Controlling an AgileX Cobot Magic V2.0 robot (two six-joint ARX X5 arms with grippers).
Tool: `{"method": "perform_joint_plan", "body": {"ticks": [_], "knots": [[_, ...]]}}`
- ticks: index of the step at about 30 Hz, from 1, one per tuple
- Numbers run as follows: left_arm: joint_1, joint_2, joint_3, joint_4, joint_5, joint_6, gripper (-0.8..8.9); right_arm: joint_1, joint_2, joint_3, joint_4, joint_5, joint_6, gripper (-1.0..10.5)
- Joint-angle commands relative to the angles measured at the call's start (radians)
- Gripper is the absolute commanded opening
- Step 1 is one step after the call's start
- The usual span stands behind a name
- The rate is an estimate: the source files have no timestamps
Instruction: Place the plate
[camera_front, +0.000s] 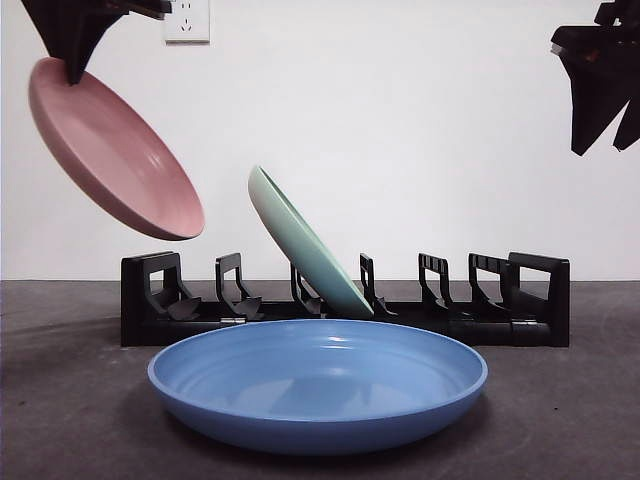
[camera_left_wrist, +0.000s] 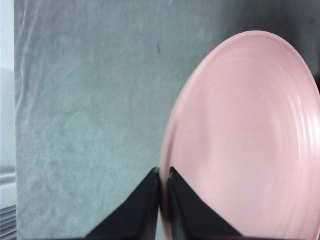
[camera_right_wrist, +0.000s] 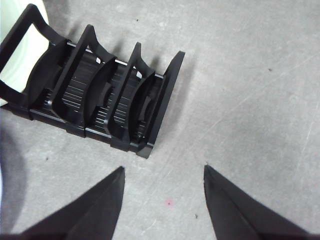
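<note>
Three plates, one rack and two claws are visible. The pink plate (camera_front: 110, 150) is held in the air at the upper left of the front view, above and clear of the rack's left end, tilted steeply with its concave face turned up toward the right. Its glaze is a uniform matte pink, with faint concentric rings on the inner face and a smooth round rim, as seen in the left wrist view (camera_left_wrist: 250, 145). The left claw (camera_left_wrist: 163, 172) pinches the rim of this plate, its two black jaws pressed together on the edge; in the front view it appears as a dark wedge at the plate's top edge (camera_front: 75, 45).

The green plate (camera_front: 305, 245) stands tilted in a middle slot of the black dish rack (camera_front: 345, 300), leaning toward the left. The blue plate (camera_front: 318, 385) lies flat on the dark grey tabletop (camera_front: 560, 420), just in front of the rack.

The right claw (camera_right_wrist: 164, 175) hangs above the bare tabletop beside the rack's right end (camera_right_wrist: 100, 95), jaws spread apart and holding nothing; in the front view it shows at the upper right corner (camera_front: 600, 85).
</note>
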Motion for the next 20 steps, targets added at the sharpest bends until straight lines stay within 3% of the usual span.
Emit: {"method": "perform_joint_plan", "body": {"ticks": [1,6,15,20], "knots": [[-0.002,-0.002,0.027,0.011,0.010,-0.001,0.16,0.003,0.008,0.009,0.004,-0.001,0.024,2.5],[0.003,-0.061,-0.053,0.062,0.092,-0.002,0.15,0.003,0.008,0.009,0.003,-0.001,0.025,2.5],[0.035,-0.394,-0.565,0.246,0.098,-0.028,0.15,0.003,0.008,0.009,-0.005,-0.001,0.026,2.5],[0.055,-0.624,-0.769,0.307,0.269,-0.048,0.15,0.003,0.008,0.009,-0.005,-0.001,0.025,2.5]]}}
